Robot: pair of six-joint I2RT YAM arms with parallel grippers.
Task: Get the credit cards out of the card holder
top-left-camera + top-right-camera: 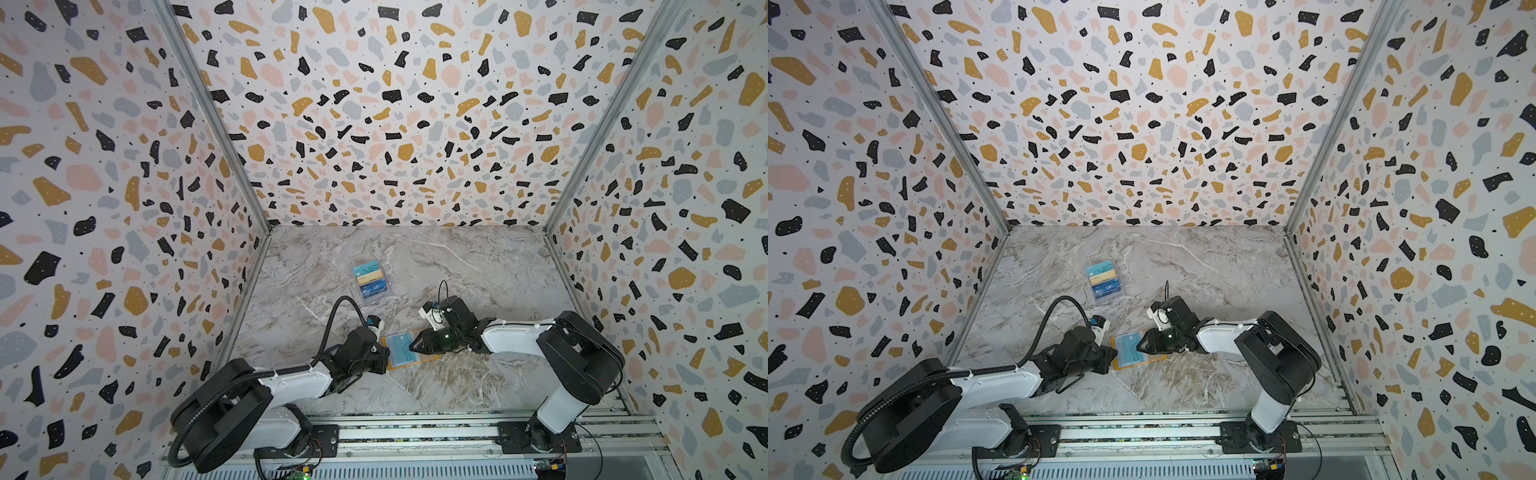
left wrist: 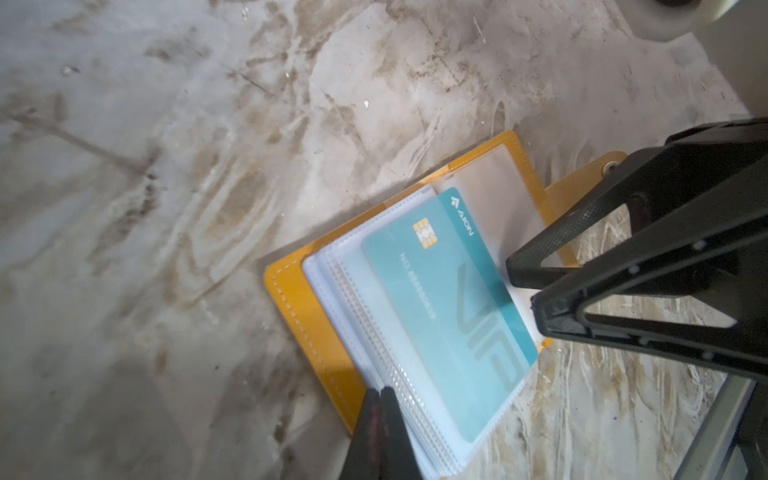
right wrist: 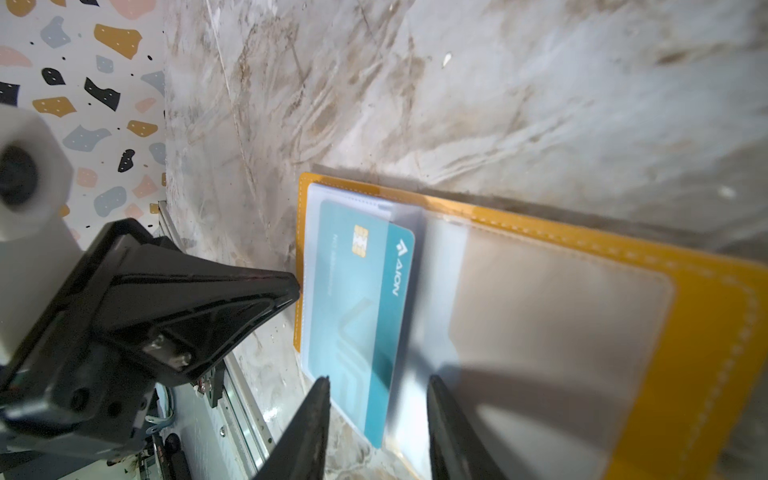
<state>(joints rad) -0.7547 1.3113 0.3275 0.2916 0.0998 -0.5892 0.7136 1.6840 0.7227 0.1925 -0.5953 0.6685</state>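
the teal plastic vip card point(image 2: 449, 307) sits partly under a frosted clear sleeve point(image 2: 357, 282), its number blurred; in both top views the right gripper point(image 1: 411, 347) covers part of the mustard-yellow folding card holder point(image 1: 407, 365)

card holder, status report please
Left end effector shut, tip on holder edge. Right end effector open over teal card; card partly out of sleeve. Nothing in the way.

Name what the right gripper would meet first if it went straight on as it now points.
Probably the teal card, sticking partly out of the open card holder. The right gripper has open jaws astride that card's edge, though depth is unclear.
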